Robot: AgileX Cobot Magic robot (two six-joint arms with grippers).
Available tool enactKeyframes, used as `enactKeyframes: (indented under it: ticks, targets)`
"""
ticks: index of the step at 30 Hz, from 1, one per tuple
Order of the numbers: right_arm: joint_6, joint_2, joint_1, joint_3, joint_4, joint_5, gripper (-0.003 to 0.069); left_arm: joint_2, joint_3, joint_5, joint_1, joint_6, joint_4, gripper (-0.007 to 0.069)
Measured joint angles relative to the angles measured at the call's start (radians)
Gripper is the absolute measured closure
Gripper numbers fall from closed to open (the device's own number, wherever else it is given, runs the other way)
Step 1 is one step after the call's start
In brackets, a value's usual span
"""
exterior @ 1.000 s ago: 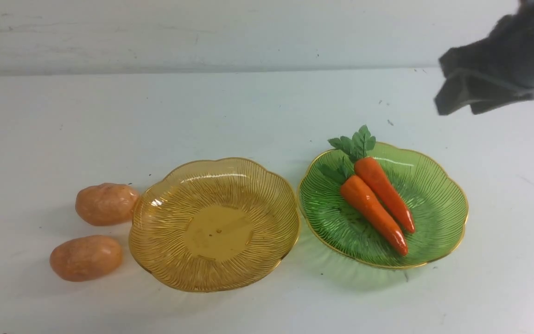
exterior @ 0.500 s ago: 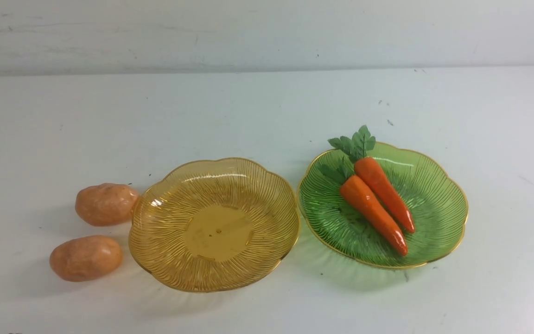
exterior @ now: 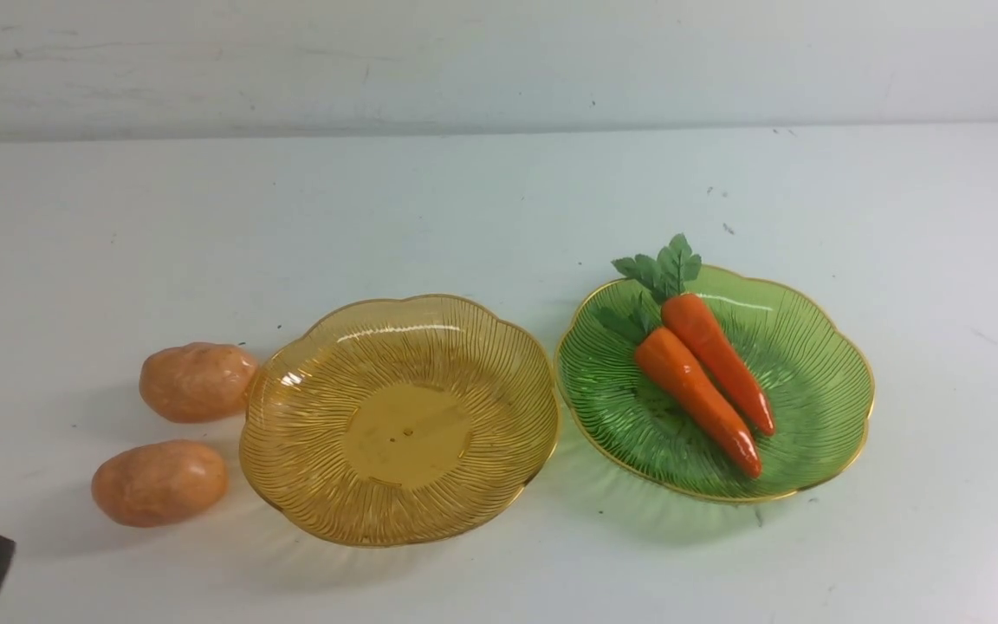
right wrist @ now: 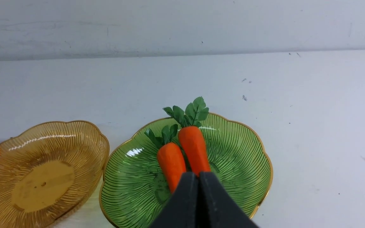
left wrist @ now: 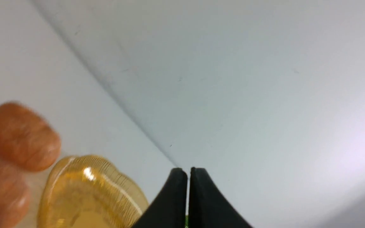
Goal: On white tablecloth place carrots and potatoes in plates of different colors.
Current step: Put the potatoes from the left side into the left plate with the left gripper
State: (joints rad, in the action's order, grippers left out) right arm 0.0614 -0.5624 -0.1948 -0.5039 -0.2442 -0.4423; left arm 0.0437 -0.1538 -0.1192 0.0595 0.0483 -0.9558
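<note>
On white tablecloth (exterior: pixel 464 199) carrots (exterior: pixel 698 381) are lying in green plate (exterior: pixel 819 373), potatoes (exterior: pixel 197 381) waiting beside amber plate (exterior: pixel 482 373); left gripper (left wrist: pixel 188 172) and right gripper (right wrist: pixel 198 175) are sitting closed.

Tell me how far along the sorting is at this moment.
Done: both carrots lie in the green plate. In hand: nothing; the left gripper and right gripper are shut and empty. Left: both potatoes sit on the white tablecloth beside the empty amber plate.
</note>
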Motion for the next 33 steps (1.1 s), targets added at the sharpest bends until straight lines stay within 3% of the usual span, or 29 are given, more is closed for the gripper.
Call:
enactKeyframes:
  ticks: [8,11,14,16,22,28,32,33]
  targets:
    - [0.000,-0.027,0.000,0.000,-0.008,0.001,0.0674,0.369,-0.304,-0.365,0.000,0.245,0.025,0.0627]
    - [0.001,-0.028,0.000,0.001,-0.010,-0.001,0.0674,0.568,-0.417,-0.580,0.000,0.307,0.096,0.0627]
    - [0.001,-0.028,0.000,0.001,-0.011,-0.015,0.0674,0.771,-0.546,-0.831,0.000,0.331,0.246,0.0627]
    - [0.001,-0.028,0.000,0.001,-0.011,-0.022,0.0674,0.870,-0.604,-0.919,0.000,0.332,0.325,0.0627]
    - [0.001,-0.028,0.000,0.001,-0.044,-0.032,0.0674,1.029,-0.710,-0.989,0.000,0.330,0.562,0.0627]
    - [0.001,-0.028,0.000,0.001,-0.069,-0.058,0.0674,1.088,-0.743,-0.900,0.000,0.327,0.739,0.0624]
    - [0.001,-0.028,0.000,0.001,-0.101,-0.083,0.0674,1.127,-0.744,-0.768,0.000,0.317,0.763,0.0559]
    - [0.001,-0.028,0.000,0.001,-0.104,-0.084,0.0674,1.152,-0.744,-0.746,0.000,0.316,0.768,0.0510]
